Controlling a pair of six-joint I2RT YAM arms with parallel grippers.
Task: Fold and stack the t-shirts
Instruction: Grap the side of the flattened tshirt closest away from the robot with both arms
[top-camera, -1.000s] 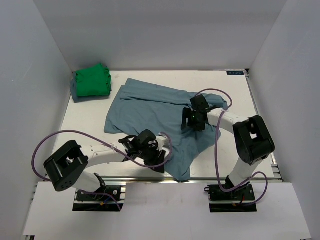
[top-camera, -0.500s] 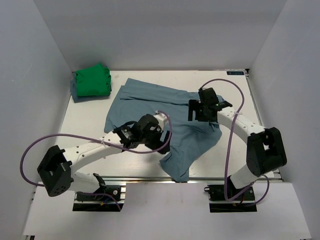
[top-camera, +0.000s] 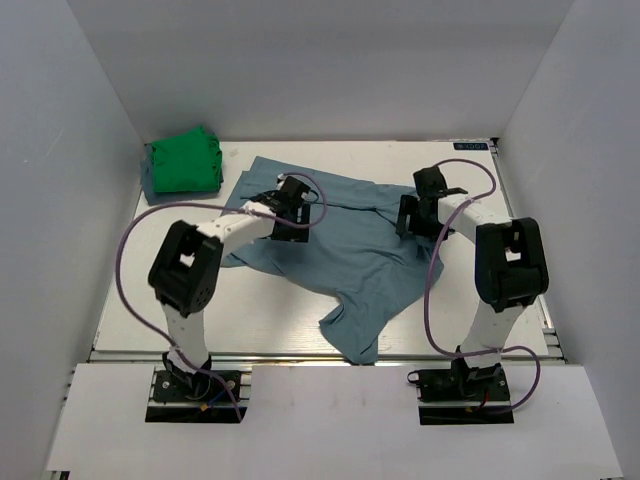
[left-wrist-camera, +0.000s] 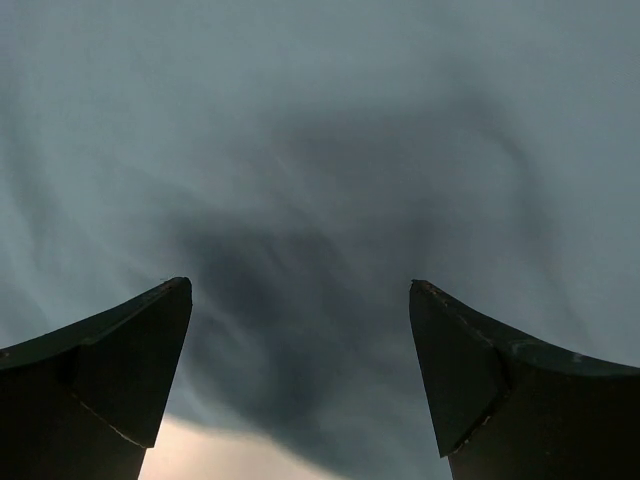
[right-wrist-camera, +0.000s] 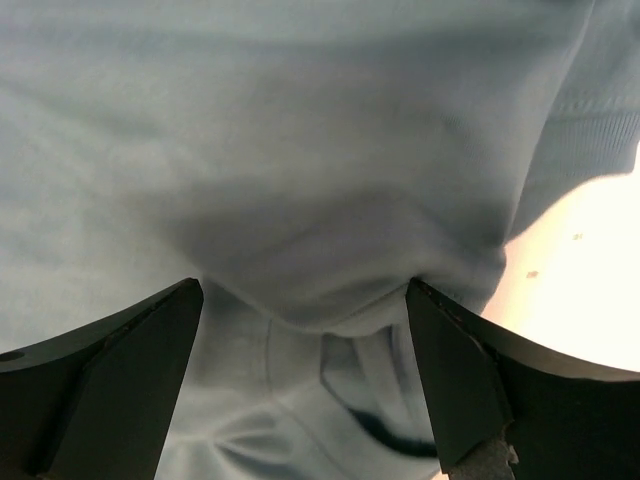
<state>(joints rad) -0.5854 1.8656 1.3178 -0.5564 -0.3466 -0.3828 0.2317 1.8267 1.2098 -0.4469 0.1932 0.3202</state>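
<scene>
- The left end effector (left-wrist-camera: 300, 290) has its two dark fingers spread wide, holding nothing, close above smooth cloth.
- The right end effector (right-wrist-camera: 305, 285) is also spread and empty. It sits low over a rumpled fold beside a bright patch of bare table (top-camera: 160, 290).
- Both hover over the blue-grey t-shirt (top-camera: 350, 255), the left near its far left part and the right at its far right side.
- This shirt lies crumpled and half spread across the middle of the table, with one end trailing toward the near edge.
- The green t-shirt (top-camera: 185, 162) sits as a folded bundle in the far left corner, well apart from both arms.
- The cloth looks light, soft and limp, so it will likely sag and slide rather than hold a shape. A pinch at a hem, sleeve or corner, with both arms together, seems better than mid-panel.
- The overhead view alone shows both shirts and the whole layout.
- The right wrist view alone shows what looks like a ribbed band and a tucked fold. The left wrist view shows only shadowed fabric and a bit of bare table.
</scene>
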